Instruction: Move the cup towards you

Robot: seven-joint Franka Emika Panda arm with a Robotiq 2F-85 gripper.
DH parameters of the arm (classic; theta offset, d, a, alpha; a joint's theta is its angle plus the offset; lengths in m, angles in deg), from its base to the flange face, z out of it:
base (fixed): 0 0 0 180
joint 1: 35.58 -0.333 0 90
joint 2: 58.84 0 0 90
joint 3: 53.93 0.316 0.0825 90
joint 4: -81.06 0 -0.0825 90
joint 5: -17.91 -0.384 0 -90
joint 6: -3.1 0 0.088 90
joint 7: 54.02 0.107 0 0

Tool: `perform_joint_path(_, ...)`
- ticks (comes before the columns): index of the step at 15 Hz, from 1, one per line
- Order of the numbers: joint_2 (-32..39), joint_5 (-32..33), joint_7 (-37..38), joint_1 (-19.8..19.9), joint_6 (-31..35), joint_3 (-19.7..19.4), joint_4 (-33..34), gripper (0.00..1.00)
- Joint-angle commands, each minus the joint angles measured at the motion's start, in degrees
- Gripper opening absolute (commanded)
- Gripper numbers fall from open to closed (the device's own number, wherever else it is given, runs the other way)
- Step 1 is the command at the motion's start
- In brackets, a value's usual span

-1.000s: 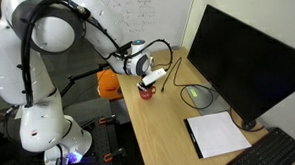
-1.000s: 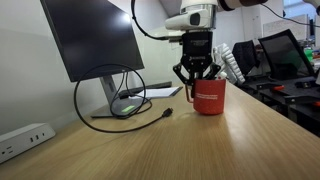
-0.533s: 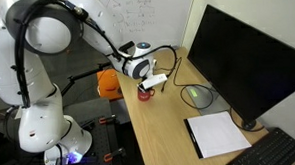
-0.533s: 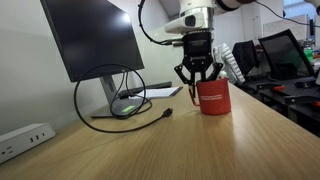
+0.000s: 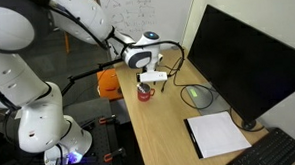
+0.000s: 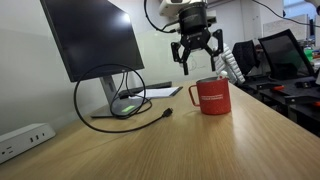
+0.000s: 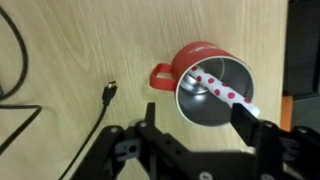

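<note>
Gripper aloft, pointing straight down — jaws spread wide, empty.

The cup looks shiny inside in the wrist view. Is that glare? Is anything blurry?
Wrist view: the cup's pale inside shows bright glossy patches, and the end effector along the bottom is dark and a bit soft. In an exterior view, the cup is sharp and evenly lit, and the monitor is plain black.

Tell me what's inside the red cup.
The cup holds a white strip with red dots, leaning across its pale inside. The bottom beneath the strip is hidden.
</note>
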Motion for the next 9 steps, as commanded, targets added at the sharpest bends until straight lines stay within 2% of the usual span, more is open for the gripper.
perform_joint_path(1, -7.88, -1.46, 7.16, -1.55, -15.21, -3.94, 1.64, 1.0)
perform_joint_path(5, -12.48, -2.3, 16.59, -2.17, -26.74, -7.81, 5.16, 1.0)
perform_joint_path(9, -13.42, -5.14, 26.66, -3.0, -29.72, -9.64, 6.45, 1.0)
